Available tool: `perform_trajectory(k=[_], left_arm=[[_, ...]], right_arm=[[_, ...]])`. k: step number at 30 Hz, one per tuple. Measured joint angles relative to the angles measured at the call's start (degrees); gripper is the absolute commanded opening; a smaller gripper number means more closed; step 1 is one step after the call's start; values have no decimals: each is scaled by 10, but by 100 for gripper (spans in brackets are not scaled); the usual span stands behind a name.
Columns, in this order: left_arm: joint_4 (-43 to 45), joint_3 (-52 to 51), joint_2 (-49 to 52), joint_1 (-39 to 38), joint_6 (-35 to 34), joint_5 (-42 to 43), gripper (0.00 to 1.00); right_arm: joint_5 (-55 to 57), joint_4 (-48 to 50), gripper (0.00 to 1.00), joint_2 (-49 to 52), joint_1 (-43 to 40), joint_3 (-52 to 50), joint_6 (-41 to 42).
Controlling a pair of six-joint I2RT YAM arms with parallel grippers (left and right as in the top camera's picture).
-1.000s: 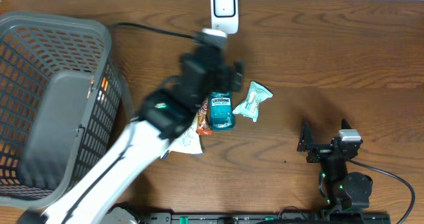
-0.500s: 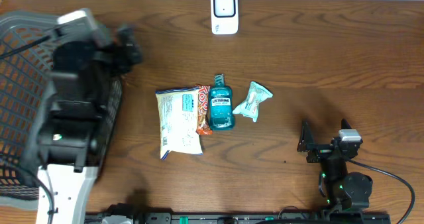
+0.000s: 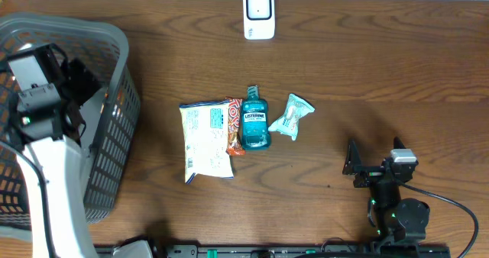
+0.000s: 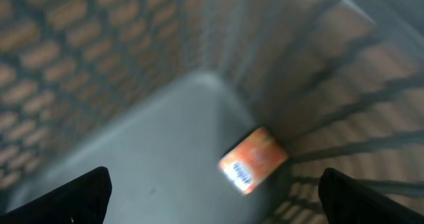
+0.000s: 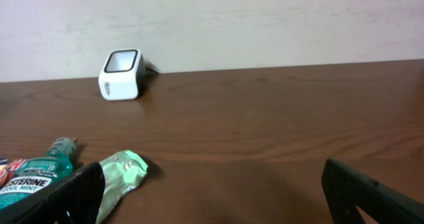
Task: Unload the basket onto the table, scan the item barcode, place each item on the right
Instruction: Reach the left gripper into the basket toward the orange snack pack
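"Overhead view first: what writing can you read?"

"Only LISTERINE, in white on the teal mouthwash bottle (image 3: 255, 124). It lies on the table (image 3: 397, 75) between a white snack bag (image 3: 205, 140) and a pale green packet (image 3: 291, 115). An orange packet touches the bottle, and the green packet sits just beside it. The print on the bag is too fine to read."

"Does the right wrist view add anything?"

"The same bottle shows at the lower left edge, reading 'STERINE' with 'MINT' under it. The white scanner (image 3: 259, 14) stands at the far edge of the table by the wall, well apart from those four items. I can make out no lettering on it."

"And the claws?"

"The left gripper (image 4: 215, 197) is down inside the grey basket (image 3: 84, 21), jaws spread wide and gripping nothing. Below it an orange packet (image 4: 255, 159) lies on the basket floor against the mesh wall. It carries a white label patch, too blurred to read. The right gripper (image 3: 353, 166) sits near the front of the table, to the right of the items, jaws wide apart and empty."
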Motion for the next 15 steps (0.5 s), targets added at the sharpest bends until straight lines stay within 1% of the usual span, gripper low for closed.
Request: perform_trajectory(k=[3,6,8,10,15], left_arm=[[-22,0,38,24,-22,9,99],[-24,0,86,47,-22,55,99],[-15,0,116,54,0,91,99],[-7,0,152,54,38,125,99],[5,0,232,53,132,164,99]], right_arm=[[0,0,99,0,0,0,0],[0,0,99,0,0,0,0],[0,0,99,0,0,0,0],[0,0,99,0,0,0,0],[0,0,99,0,0,0,0]])
